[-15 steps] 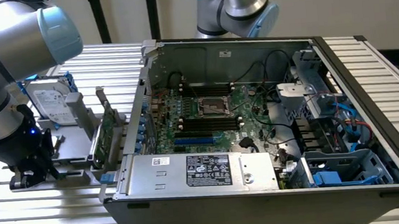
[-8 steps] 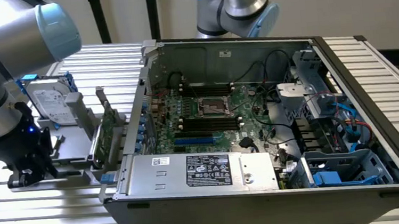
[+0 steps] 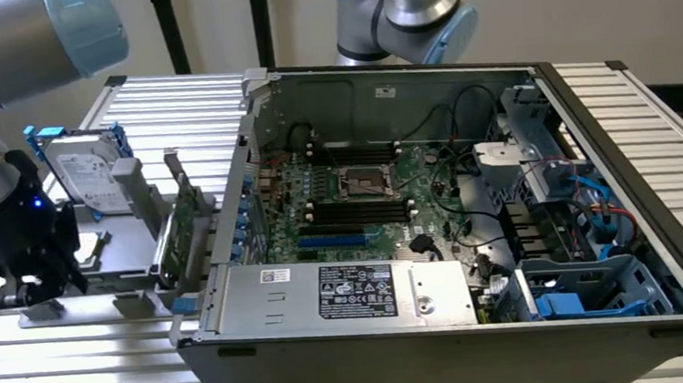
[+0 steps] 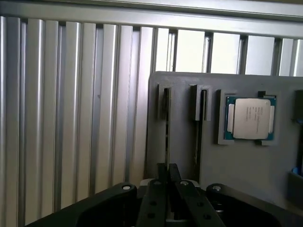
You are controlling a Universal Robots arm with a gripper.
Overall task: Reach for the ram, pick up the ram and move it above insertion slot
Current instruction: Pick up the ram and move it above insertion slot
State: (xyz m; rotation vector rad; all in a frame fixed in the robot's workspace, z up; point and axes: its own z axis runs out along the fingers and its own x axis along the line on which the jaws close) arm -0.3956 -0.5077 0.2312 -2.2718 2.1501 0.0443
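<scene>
In the wrist view the ram shows edge-on as a thin dark stick standing in a slot of the grey holder. My gripper is at its near end, with both fingers drawn together. In the exterior view the gripper hangs low over the holder's end on the exterior view's left, beside the open computer case. The motherboard's black memory slots lie inside the case, well away from the gripper.
A second thin stick stands in the neighbouring slot, and a processor chip lies in a recess beyond it. The holder also carries a silver hard drive and a wider green card. Everything rests on a slatted metal table.
</scene>
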